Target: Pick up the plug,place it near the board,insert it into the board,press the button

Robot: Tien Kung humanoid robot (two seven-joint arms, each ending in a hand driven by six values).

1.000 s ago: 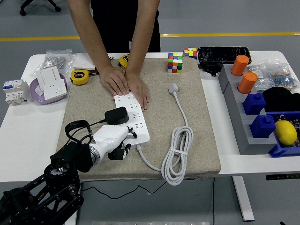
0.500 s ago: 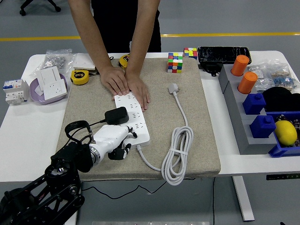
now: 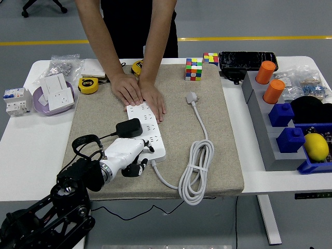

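The left hand (image 3: 127,155) rests at the power strip's (image 3: 147,130) near end, fingers curled, holding nothing. The black plug (image 3: 129,127) sits in the strip, just beyond. Pressing the button wants one fingertip, straight down, while the person's hands (image 3: 139,92) steady the far end.

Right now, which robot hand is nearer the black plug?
Left. The left hand sits at the near end of the power strip, just below the black plug standing in it. The right hand is out of view.
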